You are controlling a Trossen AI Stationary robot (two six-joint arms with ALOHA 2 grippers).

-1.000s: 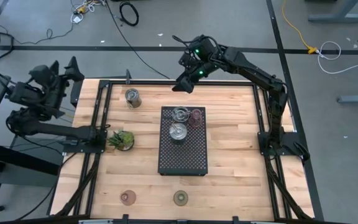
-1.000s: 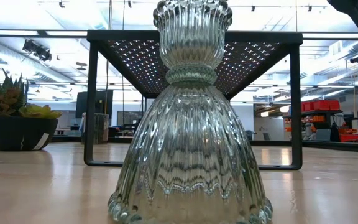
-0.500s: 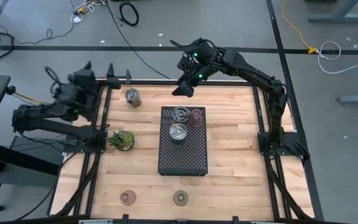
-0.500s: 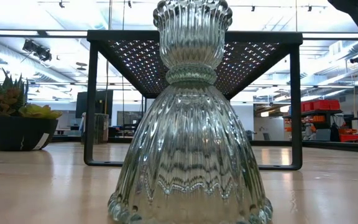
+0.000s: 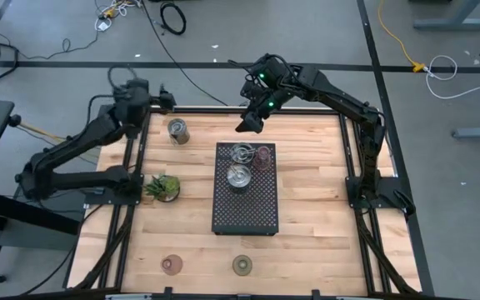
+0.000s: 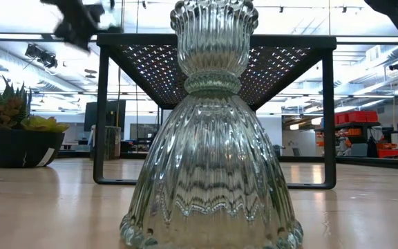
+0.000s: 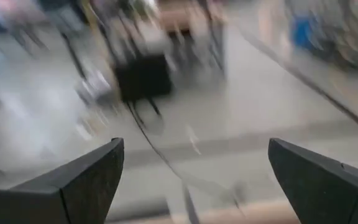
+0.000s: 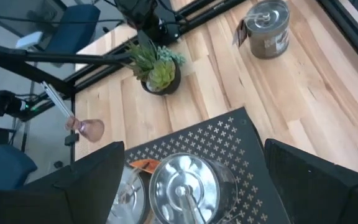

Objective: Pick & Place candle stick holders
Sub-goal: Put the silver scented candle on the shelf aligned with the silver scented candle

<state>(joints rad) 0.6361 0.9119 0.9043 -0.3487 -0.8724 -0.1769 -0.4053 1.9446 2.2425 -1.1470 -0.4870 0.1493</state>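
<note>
Six candle stick holders show in the high view. One silver cup stands on the wood at the far left. Two silver cups and a pink holder sit on the black tray. A pink holder and an olive one stand by the near edge. My left gripper is open over the far left corner, just beyond the lone cup. My right gripper hangs open just beyond the tray's far end.
A small green plant in a dark pot stands left of the tray. Black frame rails run along the table's left and right sides. In the low view, a ribbed glass holder fills the foreground before the tray's legs.
My left gripper has swung in from beyond the table's left edge toward the far left corner and the lone silver cup, sinking a little and rolling about its own axis. It stays open. The holders have not moved.
</note>
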